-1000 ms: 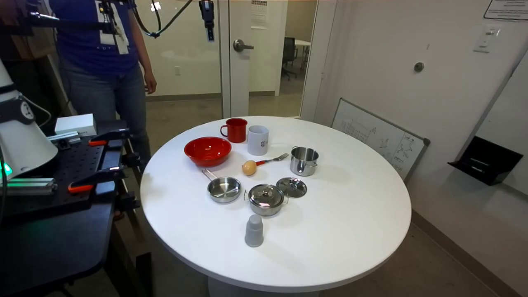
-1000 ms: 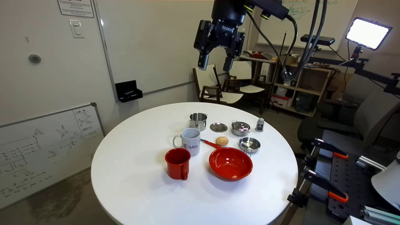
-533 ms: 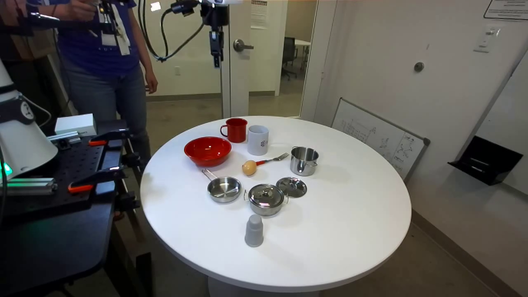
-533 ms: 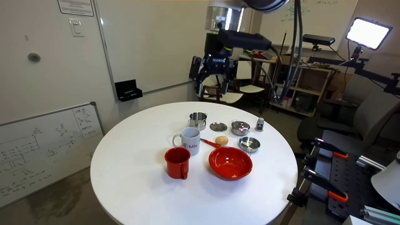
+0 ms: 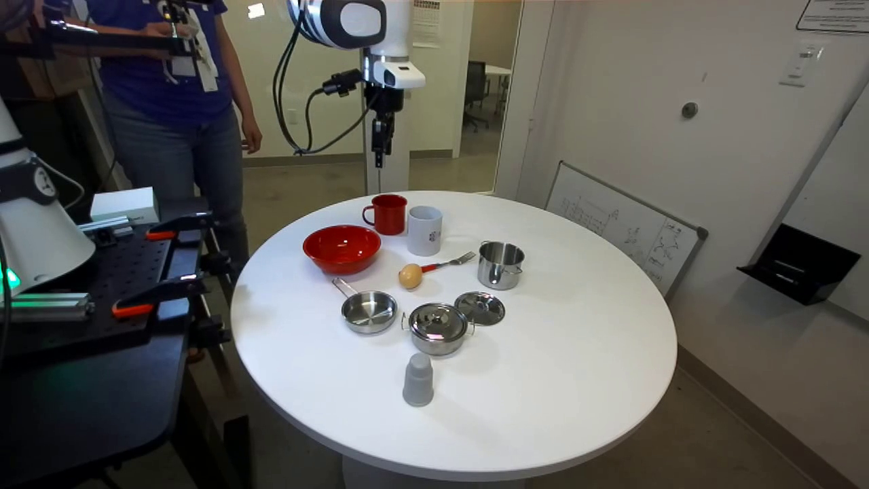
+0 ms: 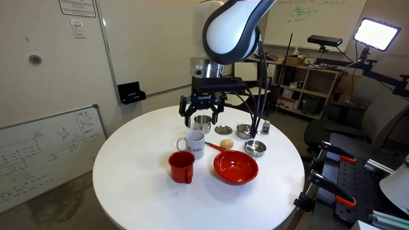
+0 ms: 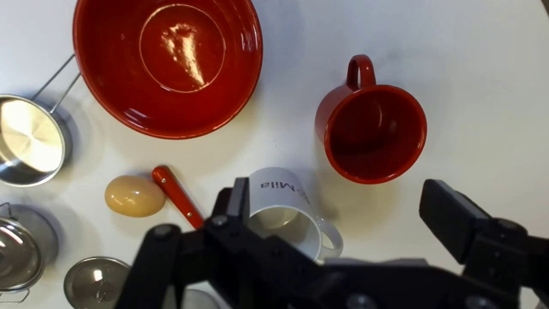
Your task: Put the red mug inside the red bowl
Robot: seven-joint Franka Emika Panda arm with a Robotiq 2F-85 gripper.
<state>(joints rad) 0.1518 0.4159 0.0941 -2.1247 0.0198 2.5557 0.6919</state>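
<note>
Pincer (image 6: 201, 122): hanging over the round white table (image 6: 143, 204), fingers pointing down and spread wide, plain air between the tips; it has hold of nothing.
Red mug (image 7: 373, 133): upright, lower than the tips; in the wrist view its mouth shows just past them, mostly within the span of the two fingers, handle pointing away from the pincer.
Red bowl (image 7: 167, 71): also below the tips, past them and off to one side, a stretch of tabletop between it and the red mug.
White mug (image 7: 283, 198): under the pincer, upright, marked "Mila", partly covered by one finger in the wrist view; near the red mug, apart from it.
Fork (image 7: 178, 196): red handle running in beneath that same finger.
Egg (image 7: 135, 196): brown, just beside the fork's handle, outside that finger.
Small pan (image 7: 32, 133): farther out on the bowl's side of the pincer, wire handle towards the bowl.
Lidded pot (image 7: 19, 253), loose lid (image 7: 96, 280): same side; the pincer's linkage hides part of the lid in the wrist view.
Steel pot (image 6: 202, 126): showing between the fingertips in an exterior view, though from there I can't fairly judge how far behind them it stands.
Person (image 5: 159, 88): blue shirt, off to one side of the pincer, beyond the table's edge.
</note>
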